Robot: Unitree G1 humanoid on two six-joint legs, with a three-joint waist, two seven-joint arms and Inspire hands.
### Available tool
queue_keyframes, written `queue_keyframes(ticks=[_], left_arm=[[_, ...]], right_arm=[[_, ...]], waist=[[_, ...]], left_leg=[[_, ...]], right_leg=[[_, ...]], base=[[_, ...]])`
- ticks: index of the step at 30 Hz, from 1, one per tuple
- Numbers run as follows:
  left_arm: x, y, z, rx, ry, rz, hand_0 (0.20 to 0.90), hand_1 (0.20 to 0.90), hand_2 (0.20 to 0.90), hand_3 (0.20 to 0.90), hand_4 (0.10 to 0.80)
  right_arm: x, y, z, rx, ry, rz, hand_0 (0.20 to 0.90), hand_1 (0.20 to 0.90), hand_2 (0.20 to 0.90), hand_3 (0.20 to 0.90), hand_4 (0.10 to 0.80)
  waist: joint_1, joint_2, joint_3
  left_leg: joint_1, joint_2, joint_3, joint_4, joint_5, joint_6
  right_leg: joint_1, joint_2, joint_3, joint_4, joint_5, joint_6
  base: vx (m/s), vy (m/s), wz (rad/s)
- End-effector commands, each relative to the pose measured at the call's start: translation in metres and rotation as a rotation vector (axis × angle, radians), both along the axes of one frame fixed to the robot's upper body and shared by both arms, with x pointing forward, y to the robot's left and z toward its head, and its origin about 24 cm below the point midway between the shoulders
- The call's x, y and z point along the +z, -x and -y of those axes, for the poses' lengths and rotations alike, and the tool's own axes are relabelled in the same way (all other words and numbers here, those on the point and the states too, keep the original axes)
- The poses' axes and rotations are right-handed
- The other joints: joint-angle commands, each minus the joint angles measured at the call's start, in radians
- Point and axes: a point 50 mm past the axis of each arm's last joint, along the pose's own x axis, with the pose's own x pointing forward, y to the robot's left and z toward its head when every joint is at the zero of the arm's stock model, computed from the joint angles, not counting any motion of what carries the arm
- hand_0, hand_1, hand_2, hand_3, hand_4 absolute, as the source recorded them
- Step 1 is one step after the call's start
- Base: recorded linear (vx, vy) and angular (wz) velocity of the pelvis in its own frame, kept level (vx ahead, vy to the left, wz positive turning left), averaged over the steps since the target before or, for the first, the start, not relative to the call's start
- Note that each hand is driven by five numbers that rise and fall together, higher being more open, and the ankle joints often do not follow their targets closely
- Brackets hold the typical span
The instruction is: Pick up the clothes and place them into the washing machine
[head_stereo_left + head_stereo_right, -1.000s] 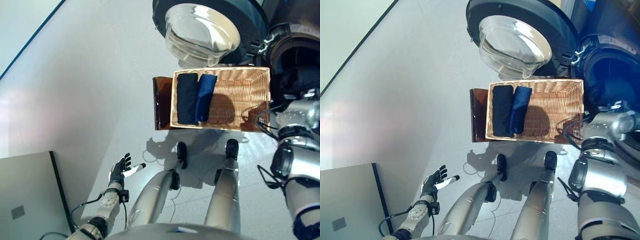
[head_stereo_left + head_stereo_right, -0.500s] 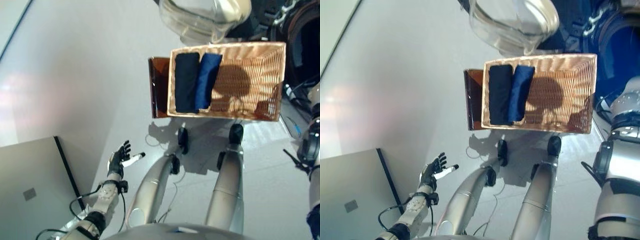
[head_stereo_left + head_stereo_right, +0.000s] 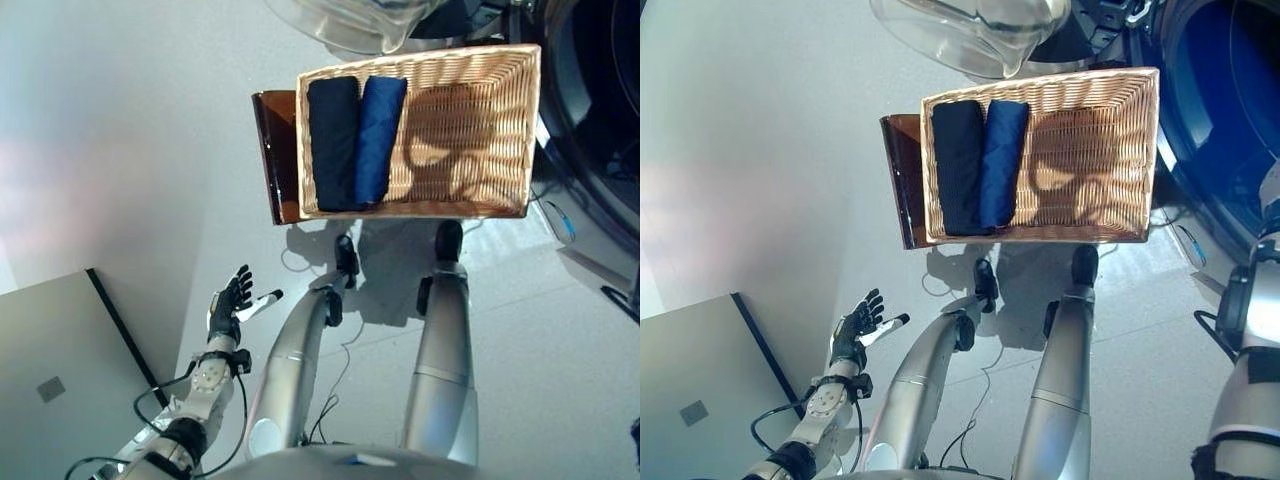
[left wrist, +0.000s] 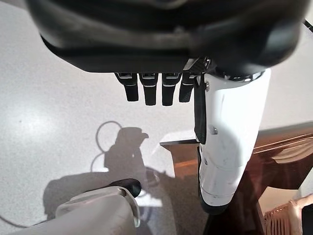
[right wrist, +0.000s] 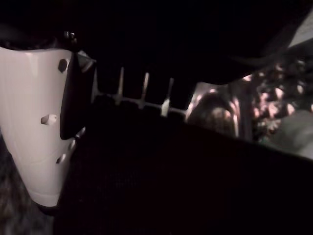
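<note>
Washing machine (image 3: pixel 1230 110) at 2 o'clock, drum mouth open to take the load. Wicker basket (image 3: pixel 470 130) parked just beside it at 12, on a brown stool (image 3: pixel 270 150), presumably for a short carry. Held two rolled clothes (image 3: pixel 355 140), dark and blue, touching, along its 9 o'clock side. Left hand (image 3: pixel 228 305) hung idle at 8, fingers straight, empty. Right hand (image 5: pixel 44 122): thumb shown amid darkness; fingers, cannot tell.

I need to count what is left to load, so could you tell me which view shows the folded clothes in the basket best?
The left eye view: both folded clothes lie whole and side by side at the basket's left end. The right eye view shows the same. The left wrist view catches only a basket corner; the right wrist view shows neither.
</note>
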Motion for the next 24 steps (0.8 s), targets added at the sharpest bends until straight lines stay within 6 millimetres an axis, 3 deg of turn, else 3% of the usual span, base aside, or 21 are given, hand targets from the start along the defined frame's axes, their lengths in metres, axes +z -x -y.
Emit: queue_keyframes(ticks=[1,3,4,5,6,9,16,24], left_arm=[[-0.004,0.023,-0.048,0.172,-0.075,-0.028,0.900,0.900,0.900,0.900,0.800],[-0.003,0.024,-0.050,0.180,-0.082,-0.025,0.900,0.900,0.900,0.900,0.800],[-0.003,0.024,-0.049,0.180,-0.078,-0.024,0.900,0.900,0.900,0.900,0.800],[-0.003,0.026,-0.052,0.176,-0.089,-0.030,0.900,0.900,0.900,0.900,0.800],[-0.005,0.027,-0.054,0.184,-0.090,-0.042,0.900,0.900,0.900,0.900,0.800],[-0.007,0.029,-0.053,0.185,-0.079,-0.051,0.900,0.900,0.900,0.900,0.800],[-0.012,0.034,-0.055,0.207,-0.055,-0.084,0.900,0.900,0.900,0.900,0.800],[-0.014,0.035,-0.054,0.200,-0.033,-0.096,0.900,0.900,0.900,0.900,0.800]], right_arm=[[0.063,0.043,0.000,-0.157,0.250,0.102,0.200,0.200,0.200,0.200,0.300],[0.062,0.040,0.004,-0.211,0.252,0.003,0.200,0.200,0.200,0.200,0.300],[0.065,0.040,0.003,-0.211,0.256,0.004,0.582,0.582,0.582,0.582,0.573],[0.064,0.033,0.005,-0.237,0.294,-0.135,0.900,0.900,0.900,0.900,0.800],[0.064,0.029,0.005,-0.255,0.326,-0.233,0.900,0.900,0.900,0.900,0.800],[0.070,0.027,0.001,-0.287,0.356,-0.266,0.900,0.900,0.900,0.900,0.800],[0.059,0.005,-0.011,-0.239,0.428,-0.417,0.900,0.900,0.900,0.900,0.800],[0.040,-0.008,-0.017,-0.024,0.311,-0.256,0.900,0.900,0.900,0.900,0.800]], waist=[[0.000,-0.001,-0.062],[0.006,-0.006,-0.071],[0.004,-0.003,-0.070],[0.009,-0.015,-0.076],[0.007,-0.020,-0.079],[0.005,-0.018,-0.081],[0.001,-0.028,-0.093],[0.000,-0.031,-0.100]], left_leg=[[-0.040,0.038,-0.073,0.004,-0.010,-0.073],[-0.035,0.041,-0.073,-0.026,0.001,-0.076],[-0.035,0.041,-0.072,-0.028,0.001,-0.077],[-0.033,0.043,-0.070,-0.040,0.009,-0.079],[-0.032,0.044,-0.069,-0.048,0.014,-0.080],[-0.025,0.046,-0.066,-0.073,0.022,-0.081],[0.005,0.045,-0.067,-0.134,0.046,-0.084],[0.034,0.043,-0.074,-0.158,0.054,-0.083]], right_leg=[[0.056,0.080,-0.068,-0.004,-0.075,-0.080],[0.054,0.080,-0.071,-0.014,-0.074,-0.077],[0.053,0.080,-0.070,-0.015,-0.073,-0.078],[0.052,0.080,-0.071,-0.020,-0.067,-0.079],[0.053,0.080,-0.073,-0.027,-0.062,-0.079],[0.058,0.079,-0.074,-0.041,-0.057,-0.076],[0.080,0.076,-0.084,-0.084,-0.041,-0.070],[0.115,0.067,-0.094,-0.110,-0.038,-0.064]], base=[[0.007,-0.015,0.04],[0.011,-0.006,0.06],[0.002,-0.008,0.05],[0.000,0.000,0.00],[0.000,0.000,0.00],[0.000,0.000,0.00],[0.000,0.000,0.00],[0.007,0.008,-0.01]])
